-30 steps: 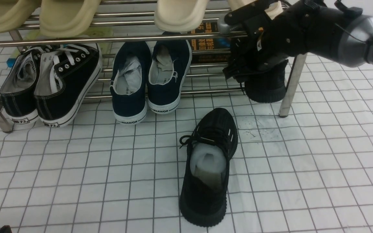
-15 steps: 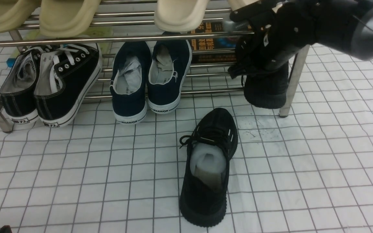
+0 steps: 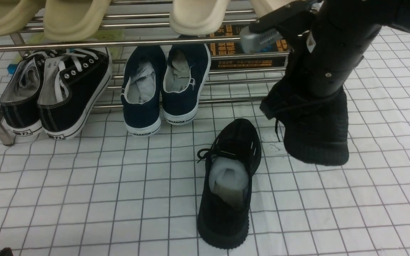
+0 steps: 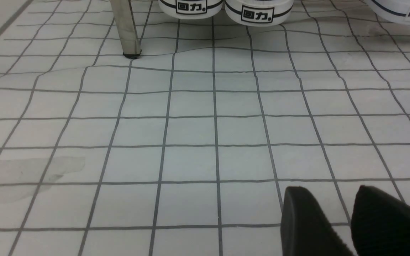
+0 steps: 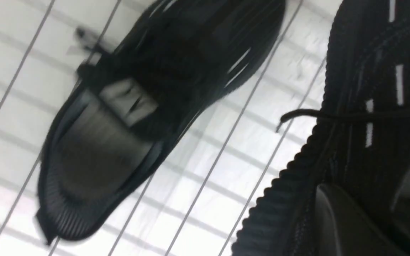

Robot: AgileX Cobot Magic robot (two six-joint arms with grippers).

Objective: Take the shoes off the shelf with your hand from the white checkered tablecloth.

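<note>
Front view, listed from your side outward.

1. Left gripper (image 4: 347, 227): low over the tablecloth (image 3: 84, 185), jaws a little apart, holding nothing. Your left wrist view showed bare cloth ahead of it, with a shelf leg and shoe heels at the top edge.
2. First shoe (image 3: 228, 185): all black with white stuffing inside. It lay sole-down on the tablecloth in front of the shelf, heel toward you. This half of the pair looked done.
3. Second shoe (image 3: 315, 135): hung heel-down, just right of the first shoe's toe and in front of the shelf's lower tier. It appeared clear of the cloth, though the gap was hard to judge.
4. Right gripper (image 3: 311, 85): jaws closed tight on the second shoe's upper part. Your right wrist view showed a finger (image 5: 351, 220) beside its ribbed sole, with the first shoe blurred below.
5. Shelf (image 3: 119, 43): chrome tubes. The lower tier held navy slip-ons (image 3: 166, 85) and black canvas sneakers (image 3: 55, 92). Cream slippers (image 3: 73, 17) sat on the upper tier.

Step in hand, by my reading: carrying the second shoe from shelf to cloth. The next move likely called for you to lower it beside the first shoe and level it so the sole met the cloth flat. You would then part the jaws, keeping clear of the first shoe's laces.
</note>
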